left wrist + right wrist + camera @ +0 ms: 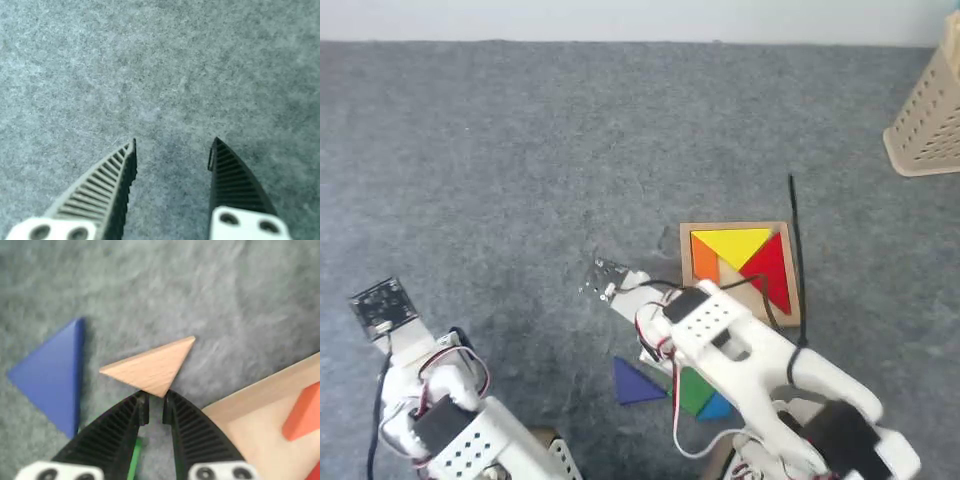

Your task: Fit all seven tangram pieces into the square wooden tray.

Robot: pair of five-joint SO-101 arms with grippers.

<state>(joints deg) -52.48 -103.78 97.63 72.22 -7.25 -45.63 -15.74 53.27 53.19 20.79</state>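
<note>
On the grey felt counter (pixel 520 150), the square wooden tray (pixel 750 226) lies right of centre. It holds a yellow triangle (pixel 730 245), a red triangle (pixel 772 268) and an orange piece (pixel 704 265), so the job looks under half done. The left gripper (pixel 172 150) hangs open over bare counter at the near left, while the right gripper (pixel 155 401) is closed on one corner of a plain wooden triangle (pixel 150 367) near the tray's left side. This piece next needs lifting over the rim and turning to suit the free gap, leaving the blue triangle (pixel 52 372), green piece (pixel 692 392) and light blue piece (pixel 716 407) loose nearer by.
</note>
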